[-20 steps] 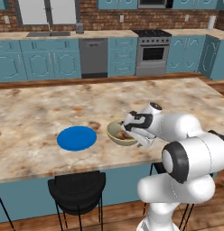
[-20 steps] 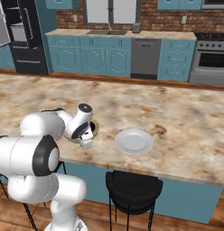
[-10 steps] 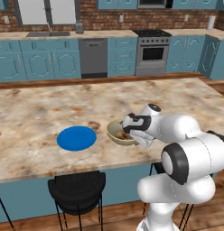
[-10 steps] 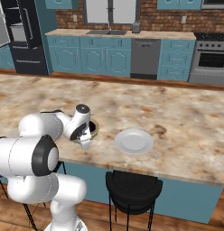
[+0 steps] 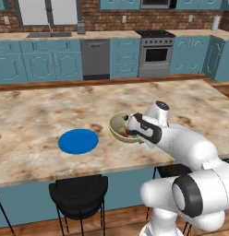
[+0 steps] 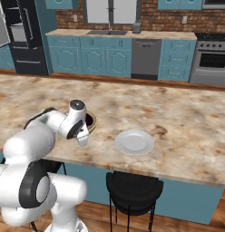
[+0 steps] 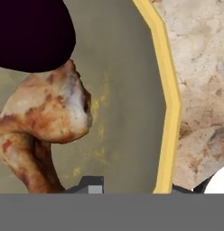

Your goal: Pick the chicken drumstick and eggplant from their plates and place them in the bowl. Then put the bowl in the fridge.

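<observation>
Hand (image 5: 127, 132) at bowl (image 5: 117, 123); hand view shows drumstick (image 7: 41, 122), eggplant (image 7: 32, 34).

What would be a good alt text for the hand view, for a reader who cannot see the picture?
Close view into the bowl: the golden-brown chicken drumstick lies on its brownish inside, with the dark purple eggplant beside it at the top left. The bowl's yellow rim runs down the right, and past it lies the mottled marble counter.
</observation>
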